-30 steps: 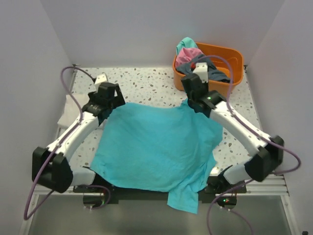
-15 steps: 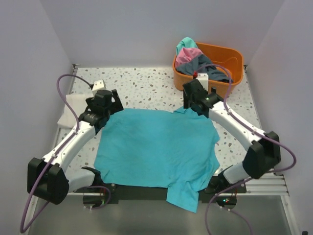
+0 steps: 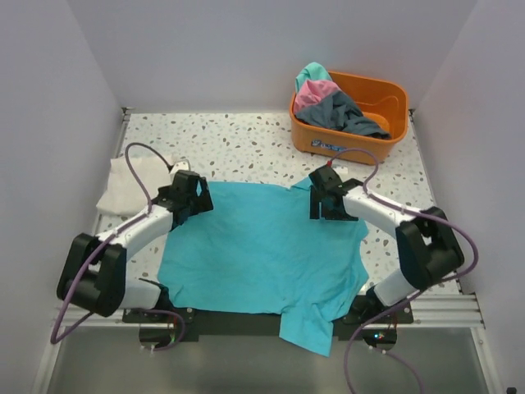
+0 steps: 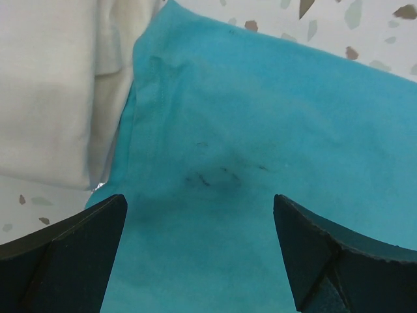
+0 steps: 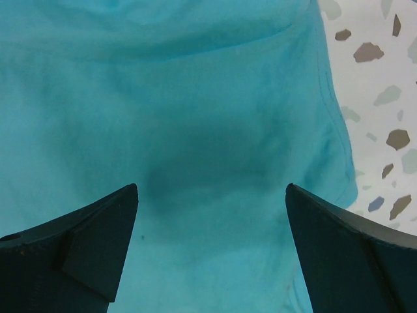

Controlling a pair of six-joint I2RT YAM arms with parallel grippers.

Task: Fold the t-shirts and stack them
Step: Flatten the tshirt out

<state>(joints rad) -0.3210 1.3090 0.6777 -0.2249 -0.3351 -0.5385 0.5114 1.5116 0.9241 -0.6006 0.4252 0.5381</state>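
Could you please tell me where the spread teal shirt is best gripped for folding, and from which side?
Likely its far corners: the teal shirt lies flat, so pinch the stitched edge from above, by the open left gripper and right gripper. Mind the cream-white shirt beside the left corner.

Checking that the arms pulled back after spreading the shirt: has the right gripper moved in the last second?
Yes. The right gripper has drawn back from the orange tub toward the near edge, and now hangs open over the teal t-shirt.
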